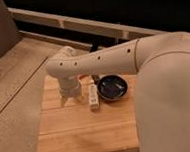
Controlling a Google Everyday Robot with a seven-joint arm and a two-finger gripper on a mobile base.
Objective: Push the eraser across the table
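Observation:
The eraser [93, 96] is a small white oblong block lying on the light plank table [78, 132], near its far middle, long side pointing away from me. My gripper [72, 99] hangs from the white arm and points down at the table top just left of the eraser, well above it. Its fingers stand apart and hold nothing.
A dark blue bowl [112, 86] stands on the table right next to the eraser, on its right. My arm's bulky white body [170, 94] covers the table's right side. Beyond the table are a pale floor and a dark wall with a light rail [84, 26].

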